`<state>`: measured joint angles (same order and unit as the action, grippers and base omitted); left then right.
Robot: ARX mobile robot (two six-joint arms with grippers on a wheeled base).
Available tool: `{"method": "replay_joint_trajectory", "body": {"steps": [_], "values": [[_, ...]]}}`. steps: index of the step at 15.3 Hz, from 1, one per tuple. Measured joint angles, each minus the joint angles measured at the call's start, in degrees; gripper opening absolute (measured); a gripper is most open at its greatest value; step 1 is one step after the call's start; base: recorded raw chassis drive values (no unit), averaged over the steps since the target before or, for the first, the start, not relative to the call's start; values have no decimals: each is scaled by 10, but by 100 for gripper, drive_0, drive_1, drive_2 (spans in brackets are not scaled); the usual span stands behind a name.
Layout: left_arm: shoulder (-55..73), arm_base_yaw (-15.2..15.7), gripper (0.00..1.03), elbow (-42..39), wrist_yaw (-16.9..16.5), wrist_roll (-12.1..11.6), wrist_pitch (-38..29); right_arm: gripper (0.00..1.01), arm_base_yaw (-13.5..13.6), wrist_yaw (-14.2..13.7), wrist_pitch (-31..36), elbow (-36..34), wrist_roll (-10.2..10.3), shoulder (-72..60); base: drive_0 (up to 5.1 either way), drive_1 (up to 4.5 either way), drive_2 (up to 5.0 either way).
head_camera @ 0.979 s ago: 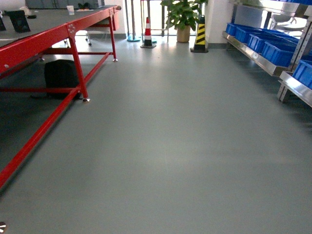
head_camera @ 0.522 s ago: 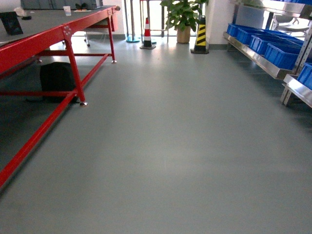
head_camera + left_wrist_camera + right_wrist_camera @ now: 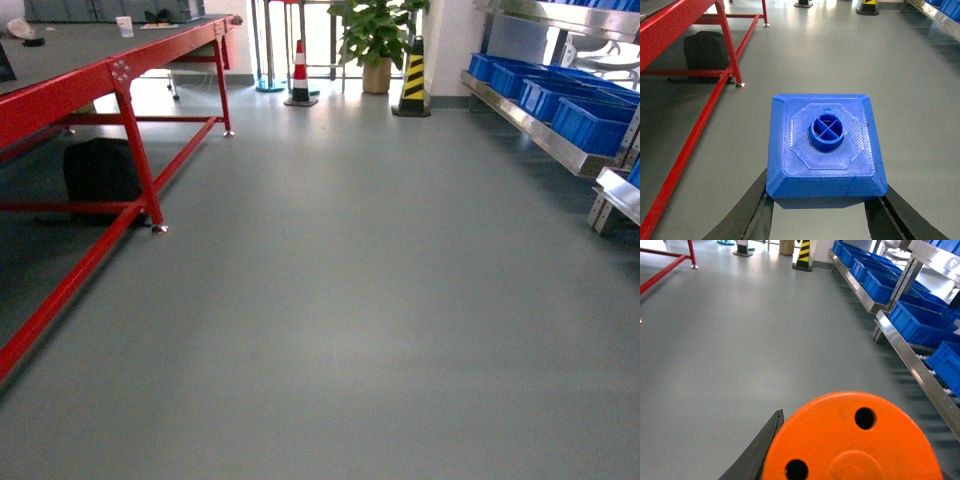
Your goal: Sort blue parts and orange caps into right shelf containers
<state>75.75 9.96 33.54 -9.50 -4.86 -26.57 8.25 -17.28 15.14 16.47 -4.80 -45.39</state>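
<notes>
In the left wrist view a blue part (image 3: pixel 825 150), a box-shaped block with a round stud on top, sits clamped between the black fingers of my left gripper (image 3: pixel 823 202). It hangs above the grey floor. In the right wrist view an orange cap (image 3: pixel 830 425) with small holes in its flat top fills the lower frame. My right gripper (image 3: pixel 857 445) is shut on it; only one finger (image 3: pixel 762 447) shows. The right shelf (image 3: pixel 912 360) with its blue containers (image 3: pixel 917 325) runs along the right, also in the head view: shelf (image 3: pixel 540 135), containers (image 3: pixel 590 120). Neither gripper shows in the head view.
A red-framed table (image 3: pixel 90 85) lines the left, with a black bag (image 3: pixel 100 170) under it. At the far end stand a red-white cone (image 3: pixel 299 72), a yellow-black cone (image 3: pixel 413 75) and a potted plant (image 3: pixel 375 35). Grey floor lies between table and shelf.
The head view has advanced along the aisle. The table leg and bag have slid left and lower. The shelf has drifted toward the right edge.
</notes>
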Motion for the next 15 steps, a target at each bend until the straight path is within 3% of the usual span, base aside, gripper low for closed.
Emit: {"method": "replay_joint_trajectory", "body": {"steps": [15], "values": [[0,0,44,0,0,0,0,43,0,0,0,0,0,-2,5,430,-421]]}}
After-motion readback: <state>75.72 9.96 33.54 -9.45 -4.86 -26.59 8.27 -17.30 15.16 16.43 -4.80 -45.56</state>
